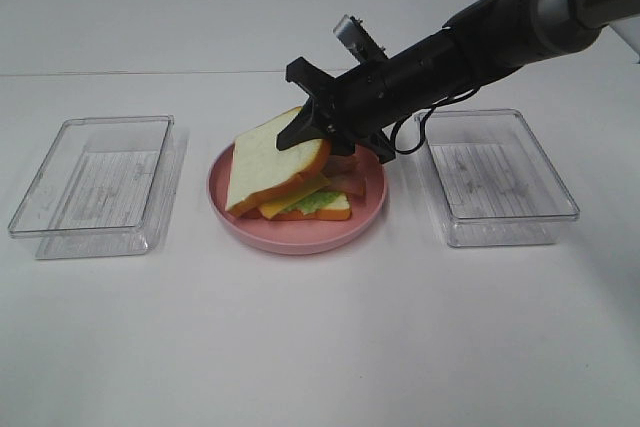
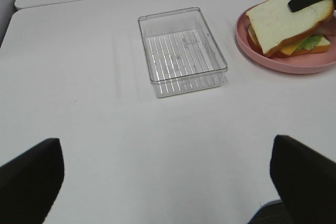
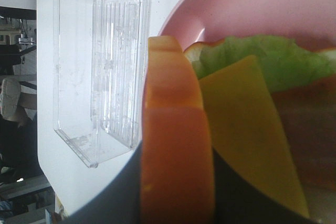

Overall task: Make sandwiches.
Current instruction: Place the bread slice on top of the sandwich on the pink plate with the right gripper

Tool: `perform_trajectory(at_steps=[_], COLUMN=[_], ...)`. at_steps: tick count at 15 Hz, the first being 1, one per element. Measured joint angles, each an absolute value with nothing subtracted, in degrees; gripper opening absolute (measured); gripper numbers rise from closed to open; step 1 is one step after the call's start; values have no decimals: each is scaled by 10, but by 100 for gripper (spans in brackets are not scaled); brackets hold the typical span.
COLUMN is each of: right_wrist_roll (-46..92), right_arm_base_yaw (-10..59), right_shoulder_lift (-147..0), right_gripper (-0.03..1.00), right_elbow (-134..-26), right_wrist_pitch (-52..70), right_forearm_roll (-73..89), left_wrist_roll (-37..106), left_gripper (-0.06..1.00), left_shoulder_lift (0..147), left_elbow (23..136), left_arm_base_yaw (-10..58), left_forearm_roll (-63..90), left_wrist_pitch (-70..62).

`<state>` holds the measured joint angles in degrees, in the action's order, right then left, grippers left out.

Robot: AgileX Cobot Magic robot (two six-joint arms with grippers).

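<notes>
On the pink plate (image 1: 300, 239) lies a sandwich stack: bottom bread (image 1: 335, 213), green lettuce (image 1: 318, 201), yellow cheese (image 1: 288, 199) and a bacon strip (image 1: 348, 183). My right gripper (image 1: 315, 132) is shut on the far edge of a white bread slice (image 1: 268, 159), which is tilted with its near edge resting on the stack. The right wrist view shows the orange crust (image 3: 176, 145) between the jaws, with cheese (image 3: 247, 129) and lettuce (image 3: 262, 56) beyond. My left gripper (image 2: 168, 182) is open and empty over bare table, well short of the left tray (image 2: 181, 51).
Two clear plastic trays flank the plate, one on the left (image 1: 100, 187) and one on the right (image 1: 495, 177). Both are empty. The right arm reaches in over the right tray's far corner. A table seam runs across behind the plate.
</notes>
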<state>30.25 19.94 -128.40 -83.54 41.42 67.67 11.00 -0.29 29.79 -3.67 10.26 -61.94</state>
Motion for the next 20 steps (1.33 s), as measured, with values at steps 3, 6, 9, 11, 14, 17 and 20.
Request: perform_trajectory(at_steps=[3, 6, 9, 11, 14, 17, 20], right_wrist_roll=[303, 303, 297, 281, 252, 147, 60], right_arm_base_yaw=[199, 199, 199, 199, 199, 199, 200], right_shoulder_lift=[-1284, -1284, -1284, -1284, -1282, -1282, -1281], right_gripper=[44, 56, 57, 57, 57, 57, 57], right_elbow=[-835, -835, -835, -835, -845, -900, -944], right_wrist_pitch=[416, 425, 436, 443, 443, 455, 493], right_forearm_roll=[656, 653, 647, 629, 588, 468, 359], left_wrist_roll=[110, 110, 110, 110, 110, 110, 110], left_gripper=[99, 99, 99, 99, 99, 99, 99], left_shoulder_lift=[-3, -3, -3, -3, -3, -3, -3], left_elbow=[298, 298, 298, 298, 298, 298, 298], left_arm_base_yaw=[-37, -37, -37, -37, -37, -37, -37], left_forearm_roll=[103, 103, 103, 103, 103, 103, 103], left_wrist_pitch=[-619, -619, -619, -619, -619, -619, -619])
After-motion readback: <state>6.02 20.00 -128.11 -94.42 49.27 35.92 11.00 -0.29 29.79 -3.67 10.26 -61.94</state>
